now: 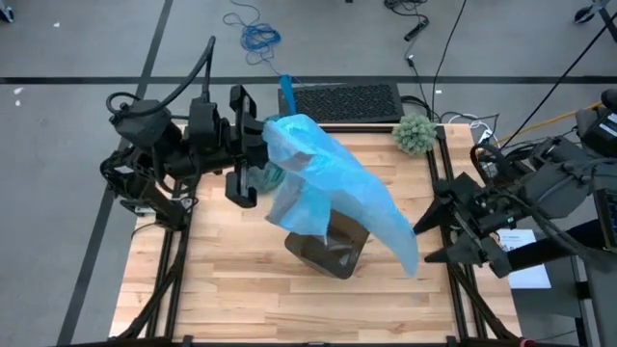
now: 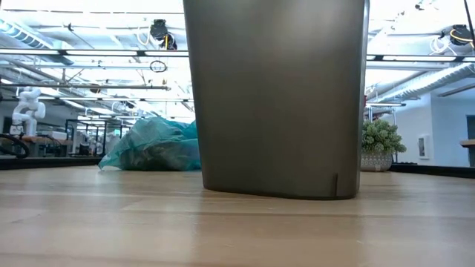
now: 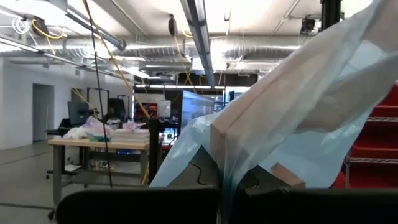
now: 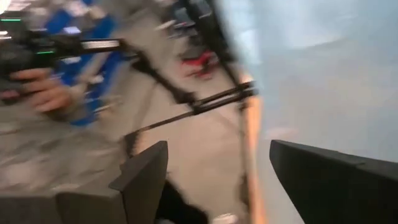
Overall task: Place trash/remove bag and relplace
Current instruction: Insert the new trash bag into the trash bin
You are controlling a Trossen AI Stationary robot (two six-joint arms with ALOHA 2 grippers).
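Observation:
My left gripper (image 1: pixel 253 145) stands above the table's far left, shut on a light blue plastic bag (image 1: pixel 333 183). The bag spreads from it toward the right, over the dark bin (image 1: pixel 333 253), which stands upright on the table (image 2: pixel 278 96). My right gripper (image 1: pixel 432 231) is open at the right edge, just beside the bag's hanging end (image 1: pixel 407 253), with nothing between its fingers (image 4: pixel 146 174). A teal bag (image 2: pixel 152 144) lies bunched on the table behind the bin. The trash is hidden. My left gripper pinches a bunched part of the light blue bag (image 3: pixel 225 186) between its two shut fingers. It comes at the bag from the table's left, about level. The bag is lifted and spreads away from the fingers in loose folds, slack, with its far end drooping past the bin.
A small grey-green potted plant sits at the table's far right corner. A black mat (image 1: pixel 347 101) lies beyond the far edge. In the right wrist view a person's hand (image 4: pixel 43 93) shows off the table. Bare wood lies near the front edge (image 1: pixel 251 299).

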